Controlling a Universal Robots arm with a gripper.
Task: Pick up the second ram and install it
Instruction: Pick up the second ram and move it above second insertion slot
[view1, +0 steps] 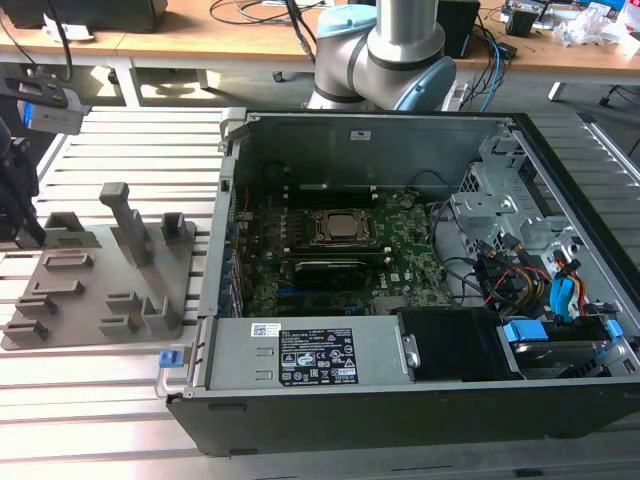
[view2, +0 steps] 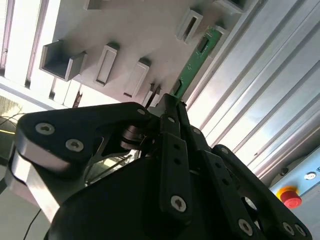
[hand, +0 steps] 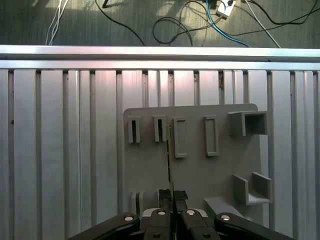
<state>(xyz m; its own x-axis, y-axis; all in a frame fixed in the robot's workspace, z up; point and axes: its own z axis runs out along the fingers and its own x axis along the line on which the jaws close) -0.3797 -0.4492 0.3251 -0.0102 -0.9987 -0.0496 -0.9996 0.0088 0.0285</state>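
The second ram (view2: 196, 59) is a narrow green stick that runs out from between my fingertips over the grey tray (view2: 125, 35). In the first wrist view it shows edge-on as a thin dark line (hand: 168, 155) above the tray (hand: 200, 170), beside the row of slotted posts. My gripper (hand: 172, 196) is shut on the stick's near end; in the second wrist view the gripper (view2: 170, 107) has both fingers pressed together on it. In the exterior view the gripper (view1: 18, 200) hangs over the tray's (view1: 90, 300) end at the exterior view's left. Whether the stick still rests in a slot, I cannot tell.
The open computer case (view1: 400, 400) lies at the exterior view's right of the tray, with the green motherboard (view1: 400, 270) and its CPU socket (view1: 338, 228) inside. The arm's base (view1: 385, 60) stands behind the case. Ribbed aluminium table (hand: 60, 150) surrounds the tray. A red stop button (view2: 291, 197) sits nearby.
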